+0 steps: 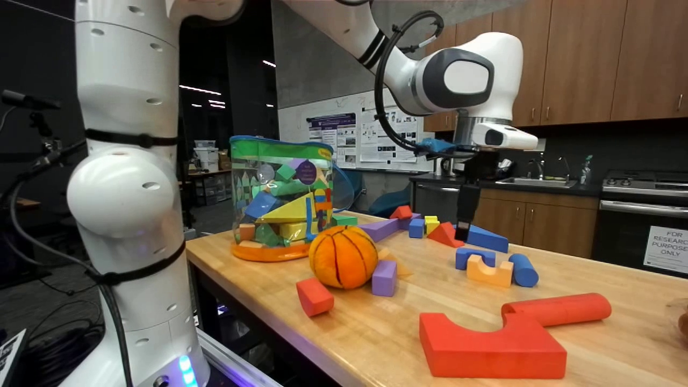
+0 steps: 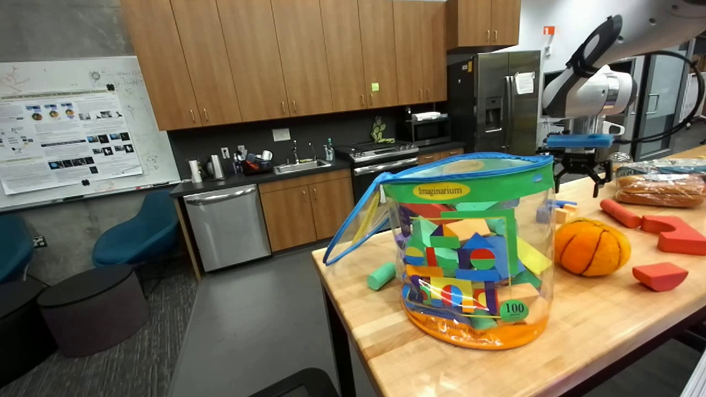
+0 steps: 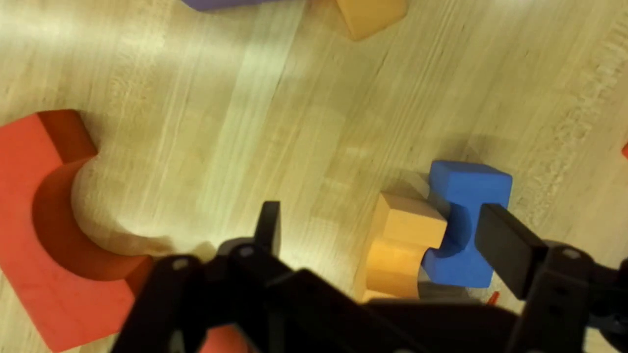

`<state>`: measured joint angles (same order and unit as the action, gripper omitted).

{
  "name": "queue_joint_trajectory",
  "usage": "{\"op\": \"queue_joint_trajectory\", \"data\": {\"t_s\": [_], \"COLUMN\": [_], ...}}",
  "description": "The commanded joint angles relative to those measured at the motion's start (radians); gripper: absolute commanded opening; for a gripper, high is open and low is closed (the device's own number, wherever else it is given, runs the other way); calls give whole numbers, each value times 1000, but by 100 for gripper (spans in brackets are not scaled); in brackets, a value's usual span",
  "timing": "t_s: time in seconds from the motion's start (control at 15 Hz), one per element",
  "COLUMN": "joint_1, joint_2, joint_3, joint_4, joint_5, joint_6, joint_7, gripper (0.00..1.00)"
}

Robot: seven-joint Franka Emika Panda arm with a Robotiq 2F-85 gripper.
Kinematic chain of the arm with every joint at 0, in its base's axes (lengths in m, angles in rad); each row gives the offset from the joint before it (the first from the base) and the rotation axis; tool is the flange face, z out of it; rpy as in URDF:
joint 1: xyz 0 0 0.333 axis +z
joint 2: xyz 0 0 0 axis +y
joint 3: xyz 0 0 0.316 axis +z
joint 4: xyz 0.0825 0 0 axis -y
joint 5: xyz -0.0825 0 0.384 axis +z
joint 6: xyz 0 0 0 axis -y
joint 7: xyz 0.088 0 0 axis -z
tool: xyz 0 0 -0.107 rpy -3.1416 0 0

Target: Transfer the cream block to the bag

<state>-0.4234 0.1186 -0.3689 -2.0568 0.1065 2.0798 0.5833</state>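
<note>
The cream block (image 1: 488,273) is a small tan arch piece, standing with its notch up on the table, close beside a dark blue arch block (image 1: 475,257). It also shows in the wrist view (image 3: 409,230), between my fingers in the picture. My gripper (image 2: 577,188) is open and empty, pointing down above the table over the cream and blue blocks. In the wrist view the right finger overlaps the blue arch block; the left finger is over bare wood. The bag (image 2: 510,184) has a green top band, clear sides and an orange base. Its lid hangs open, and it holds many coloured blocks.
An orange ball (image 1: 344,257), purple block (image 1: 384,278) and red block (image 1: 314,296) lie between the bag and the cream block. A blue cylinder (image 1: 524,270) lies beside the cream block. A large red arch (image 1: 492,349), red cylinder (image 1: 559,309) and packaged bread (image 2: 659,190) are nearby.
</note>
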Motion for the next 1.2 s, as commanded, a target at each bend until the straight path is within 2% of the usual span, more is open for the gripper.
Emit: {"op": "queue_joint_trajectory", "data": {"t_s": [0.0,0.47,0.67,1.13], "joint_1": [4,32,43,50], "joint_2": [128,230,262,293], "joint_3": [-28,-40,-51,-56], "joint_4": [131,204,216,220], "joint_5": [39,4,-20,-61], "joint_6": [-46,2,59,99], "joint_7": [46,161,233,321], "gripper": [100,100,100,100]}}
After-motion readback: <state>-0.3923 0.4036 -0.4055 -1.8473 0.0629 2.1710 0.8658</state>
